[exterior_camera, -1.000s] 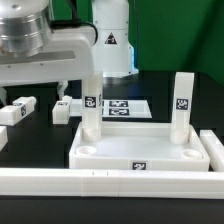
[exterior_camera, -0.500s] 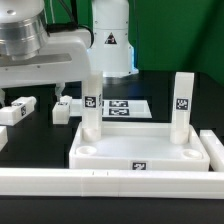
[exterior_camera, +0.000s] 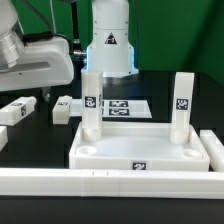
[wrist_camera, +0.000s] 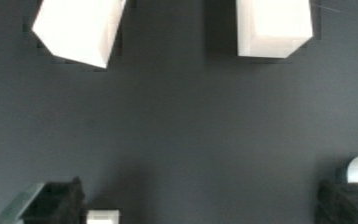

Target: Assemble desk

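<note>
The gripper (wrist_camera: 202,200) hangs above the dark table (wrist_camera: 194,110), its fingers (wrist_camera: 51,200) spread wide with nothing between them. Below it, just past the fingertips, lie a slanted loose leg (wrist_camera: 82,30) and a straight loose leg (wrist_camera: 275,28), side by side but apart. The desk slab (exterior_camera: 140,150) rests well away from the gripper, toward the exterior view's right. One upright leg (exterior_camera: 92,105) and a second upright leg (exterior_camera: 182,105) stand in its far corner sockets. The marker board (exterior_camera: 125,107) lies behind the slab, and a border rail (exterior_camera: 100,183) lies in front of it.
</note>
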